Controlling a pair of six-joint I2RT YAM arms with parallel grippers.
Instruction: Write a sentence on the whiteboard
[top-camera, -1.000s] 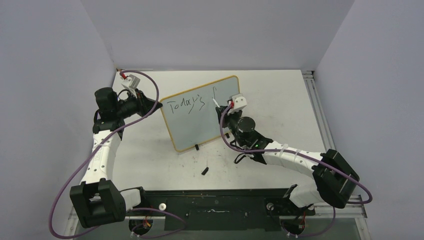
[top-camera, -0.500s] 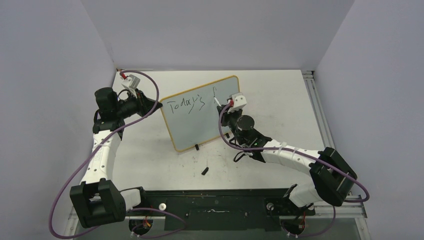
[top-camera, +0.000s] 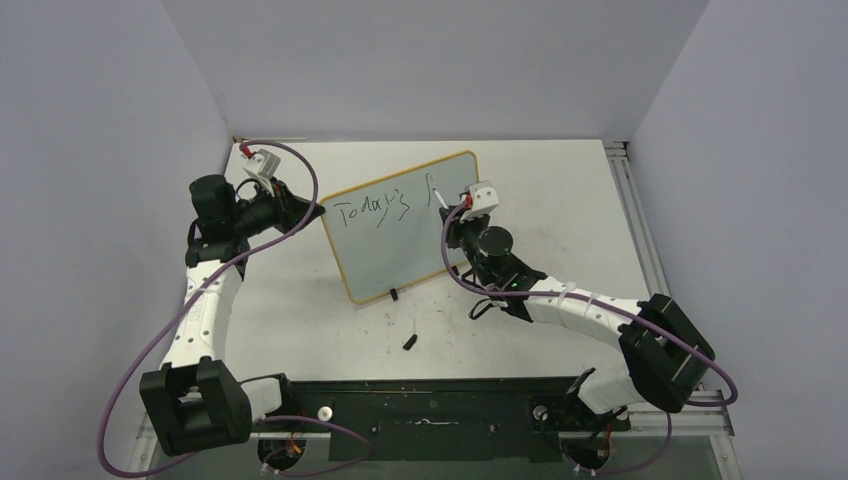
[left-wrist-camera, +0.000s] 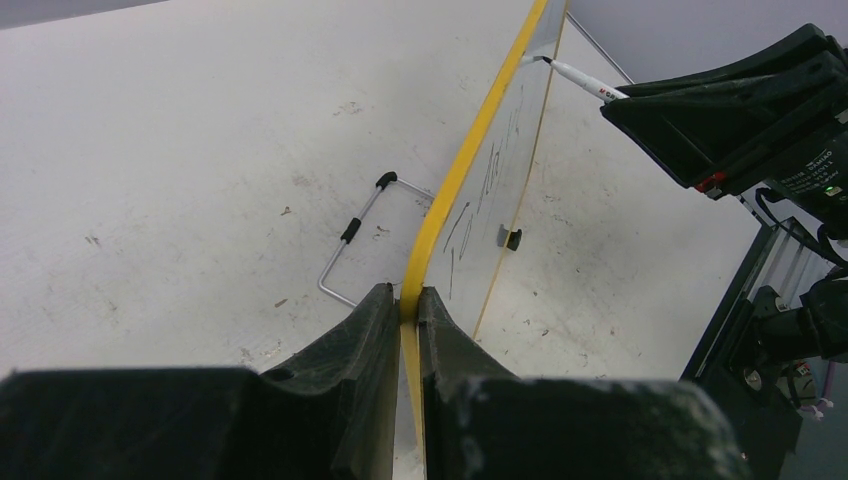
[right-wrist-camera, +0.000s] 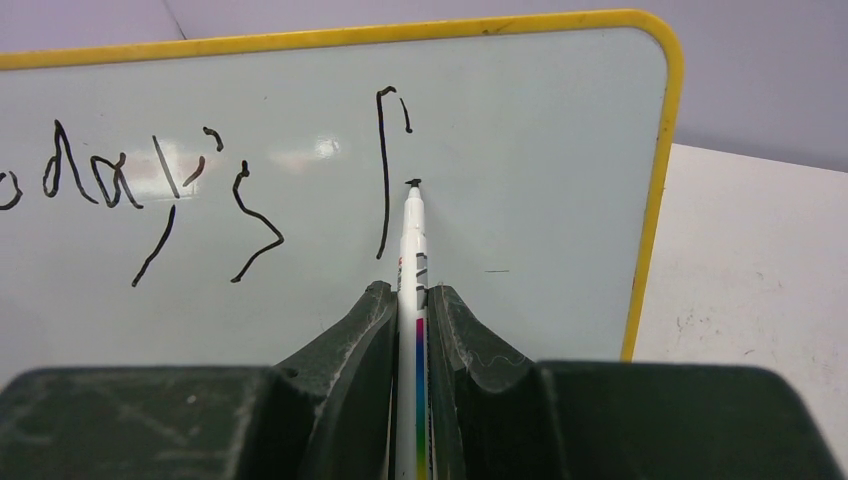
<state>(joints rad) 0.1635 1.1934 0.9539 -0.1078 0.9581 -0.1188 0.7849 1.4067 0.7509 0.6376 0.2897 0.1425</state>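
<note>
Centre of the top view, the whiteboard (top-camera: 400, 255) stands tilted on the table (top-camera: 560, 200), its left edge pinched in the clenched left gripper (top-camera: 312, 212). Right gripper (right-wrist-camera: 411, 295) is clamped on a marker (right-wrist-camera: 411, 235), with the tip at the board's upper right, probably touching, hard to confirm. Sentence (top-camera: 375, 210) is partly done: "Today's" runs across the upper left of the face, then a tall hooked stroke (right-wrist-camera: 383, 170), likely the start of an "f". Rest of that word and anything after it looks left to write; lower face is blank. Small black cap-like piece (top-camera: 410, 341) lies below the board.
</note>
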